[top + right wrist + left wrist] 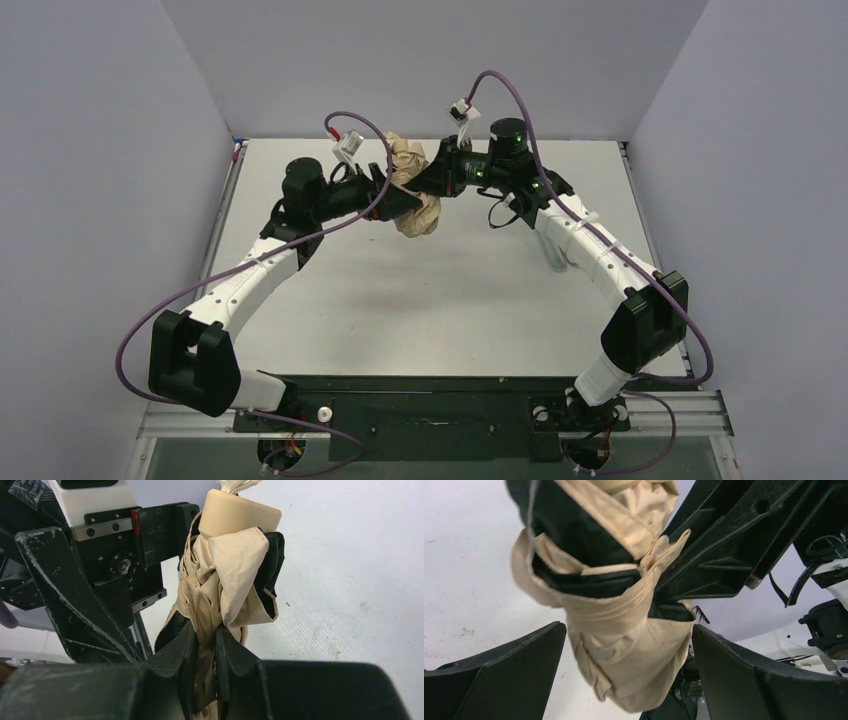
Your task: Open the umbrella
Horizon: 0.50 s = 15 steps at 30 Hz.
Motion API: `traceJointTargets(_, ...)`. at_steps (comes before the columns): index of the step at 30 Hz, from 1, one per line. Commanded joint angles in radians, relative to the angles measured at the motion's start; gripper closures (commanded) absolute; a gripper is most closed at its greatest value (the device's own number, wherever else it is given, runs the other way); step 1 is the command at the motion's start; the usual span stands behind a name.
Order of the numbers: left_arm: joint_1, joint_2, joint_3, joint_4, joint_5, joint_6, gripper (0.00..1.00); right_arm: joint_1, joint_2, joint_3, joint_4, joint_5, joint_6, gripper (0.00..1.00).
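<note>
The umbrella (412,190) is a folded bundle of peach-tan fabric with black lining, held up above the far middle of the table. My right gripper (206,630) is shut on a bunch of its fabric (235,575), below the small tan handle (240,512), which points away from the camera. My left gripper (628,627) stands open, its two black fingers on either side of the bundle's hanging end (624,645) without pressing it. In the top view the left gripper (392,195) and the right gripper (428,178) meet at the bundle from opposite sides.
The white table (420,300) is walled in by grey panels at the left, right and back. A small pale object (556,255) lies on the table under my right forearm. Purple cables (520,100) loop above both wrists.
</note>
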<state>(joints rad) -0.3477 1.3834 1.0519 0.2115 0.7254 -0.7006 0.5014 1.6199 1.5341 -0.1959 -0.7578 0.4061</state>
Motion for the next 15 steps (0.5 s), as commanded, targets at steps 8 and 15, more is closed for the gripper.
traceJointTargets(8, 0.003, -0.007, 0.024, 0.129, 0.023, 0.002, 0.66, 0.001, -0.097, -0.019, 0.238, 0.02, 0.151, 1.0)
traceJointTargets(15, 0.044, -0.011, 0.011, 0.25, 0.035, -0.081, 1.0, -0.081, -0.082, 0.006, 0.358, -0.04, 0.35, 0.48)
